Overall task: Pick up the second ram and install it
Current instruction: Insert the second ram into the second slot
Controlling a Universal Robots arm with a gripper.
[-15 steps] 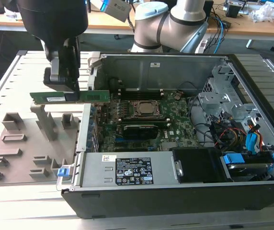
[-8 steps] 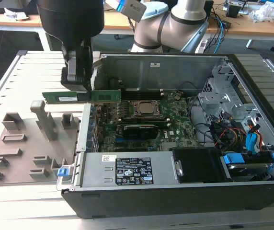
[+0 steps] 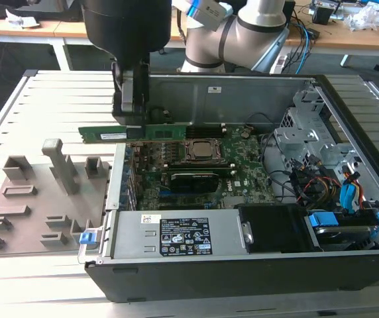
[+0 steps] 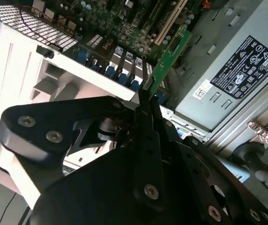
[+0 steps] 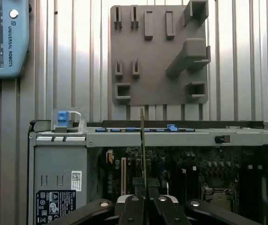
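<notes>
1. Fingers (image 4: 145,117) of the gripper (image 4: 148,89) are clamped on the second ram (image 4: 170,58). It is held level above the motherboard (image 3: 242,165), with one end seemingly projecting past the case wall (image 3: 116,179) at the exterior view's left.
2. That end could be caught on the wall during a descent, and the stick twisted in the grip.
3. A slight skew against the slot could leave it half seated, or the motherboard strained under pressure.
</notes>
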